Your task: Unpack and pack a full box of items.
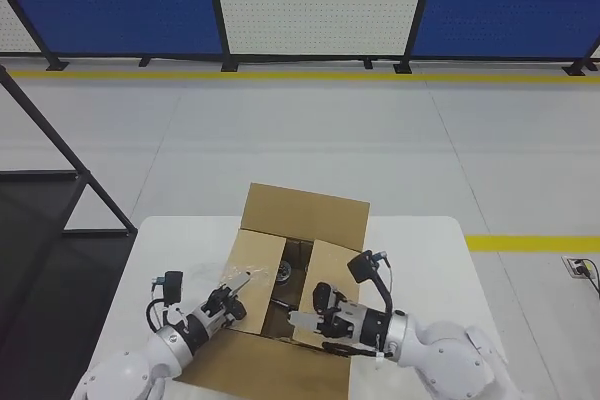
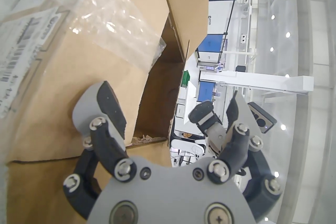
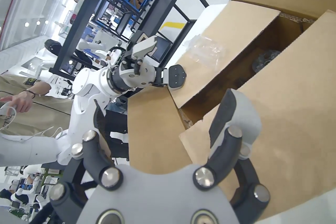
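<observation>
Cardboard box (image 1: pixel 305 212): centre of white table (image 1: pixel 425 255), far flap raised, side flaps folded half inward. Clear plastic bag (image 1: pixel 242 272): lying on left flap. Left gripper (image 2: pixel 170 101): fingers spread, one pad against left flap's near corner. Right gripper (image 1: pixel 308 312): fingers spread, at right flap's near edge.

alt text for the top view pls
A cardboard box sits on a white table, its top flaps partly open. The left hand and right hand are at its near flaps; clear plastic lies by the left one.
</observation>
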